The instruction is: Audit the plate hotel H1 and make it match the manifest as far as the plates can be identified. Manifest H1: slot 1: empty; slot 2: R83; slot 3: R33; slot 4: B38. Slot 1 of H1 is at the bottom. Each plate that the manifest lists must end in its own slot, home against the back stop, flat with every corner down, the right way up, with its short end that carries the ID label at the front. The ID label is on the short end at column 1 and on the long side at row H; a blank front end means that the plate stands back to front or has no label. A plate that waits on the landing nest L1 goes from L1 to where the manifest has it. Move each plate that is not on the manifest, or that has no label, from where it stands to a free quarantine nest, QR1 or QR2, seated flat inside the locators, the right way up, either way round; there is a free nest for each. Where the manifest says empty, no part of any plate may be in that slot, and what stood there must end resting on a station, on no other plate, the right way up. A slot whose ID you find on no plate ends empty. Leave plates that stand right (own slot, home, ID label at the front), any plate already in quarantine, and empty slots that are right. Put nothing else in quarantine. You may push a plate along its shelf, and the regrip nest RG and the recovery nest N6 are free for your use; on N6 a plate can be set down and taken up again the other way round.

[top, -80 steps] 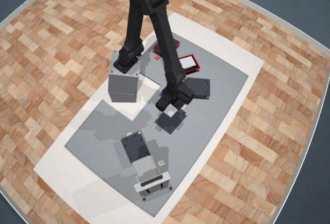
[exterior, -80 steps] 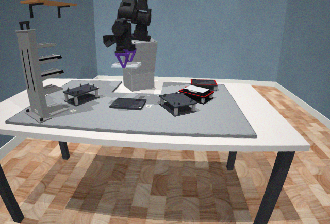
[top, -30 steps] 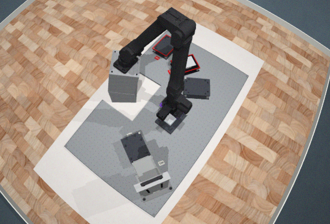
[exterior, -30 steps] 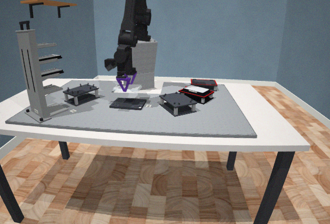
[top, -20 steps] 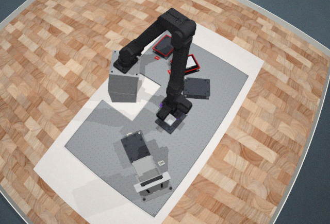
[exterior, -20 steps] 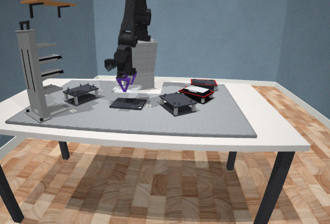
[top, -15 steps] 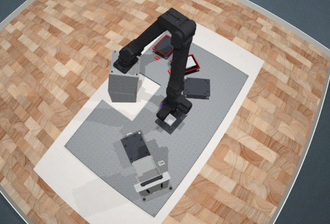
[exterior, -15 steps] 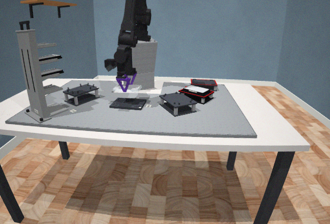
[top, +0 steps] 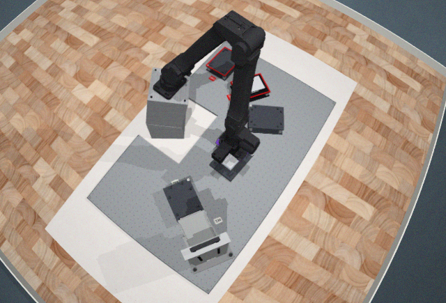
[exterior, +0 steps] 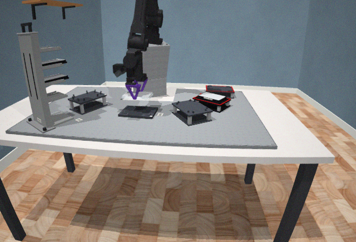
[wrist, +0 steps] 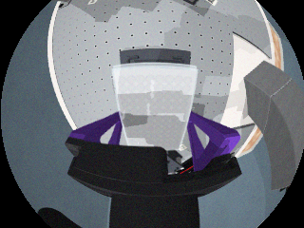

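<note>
Wood-block flooring is seen under a white bench (top: 316, 72) carrying a grey mat (top: 288, 170) in the top view; the tool (top: 230, 159) is held spread wide on a clear plate (top: 229, 163), above a low dark nest (top: 226, 171); the plate hotel (top: 205, 253) is seen near the mat's lower edge, well apart. Exterior view: the plate (exterior: 137, 95) is gripped by the purple fingers (exterior: 131, 88), hanging above and behind the low nest (exterior: 138, 111); the hotel (exterior: 33, 75) stands at the left; a white plate (exterior: 213, 96) is seated on the nearer red-edged nest (exterior: 211, 101). Wrist view: the plate (wrist: 154, 104) is held between the fingers, over the nest (wrist: 155, 57).
</note>
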`<state>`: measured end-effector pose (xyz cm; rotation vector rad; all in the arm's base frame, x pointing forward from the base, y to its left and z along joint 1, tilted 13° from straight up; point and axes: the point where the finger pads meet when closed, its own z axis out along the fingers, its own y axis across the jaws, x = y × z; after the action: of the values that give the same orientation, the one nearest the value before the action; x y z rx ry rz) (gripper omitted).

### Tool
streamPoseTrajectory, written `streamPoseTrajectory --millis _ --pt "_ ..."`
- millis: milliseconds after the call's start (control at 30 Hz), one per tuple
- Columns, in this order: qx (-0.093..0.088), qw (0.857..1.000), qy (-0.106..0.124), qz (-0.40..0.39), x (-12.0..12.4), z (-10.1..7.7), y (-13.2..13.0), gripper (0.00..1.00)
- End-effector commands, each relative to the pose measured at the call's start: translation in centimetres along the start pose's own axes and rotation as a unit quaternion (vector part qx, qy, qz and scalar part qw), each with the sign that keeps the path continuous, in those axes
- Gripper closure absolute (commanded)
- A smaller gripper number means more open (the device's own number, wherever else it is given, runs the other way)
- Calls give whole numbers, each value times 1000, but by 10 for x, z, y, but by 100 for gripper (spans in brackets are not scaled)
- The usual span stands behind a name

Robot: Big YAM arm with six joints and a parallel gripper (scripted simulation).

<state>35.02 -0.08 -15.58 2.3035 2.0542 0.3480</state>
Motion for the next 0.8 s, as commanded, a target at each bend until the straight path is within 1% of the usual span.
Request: streamPoseTrajectory --millis 0,67,133,200,267,333,467,533,600,667,767 --pt "-2 1000 -1 1 3 4 0 14" --pt "-4 1000 -2 6 -2 5 1 14" --pt "-6 1000 -2 6 -2 6 4 14" --pt "-12 1000 -1 4 -1 5 9 14" --pt "-12 1000 -1 4 -1 5 9 14" --pt "-6 1000 -2 4 -1 9 5 14" --pt "-3 1000 -2 3 0 12 1 14" --pt "-4 1000 -1 2 1 13 2 14" --pt "-9 1000 -1 0 3 13 7 14" --pt "-5 1000 -1 1 2 16 4 14" --pt "-5 1000 -1 2 1 18 4 14"
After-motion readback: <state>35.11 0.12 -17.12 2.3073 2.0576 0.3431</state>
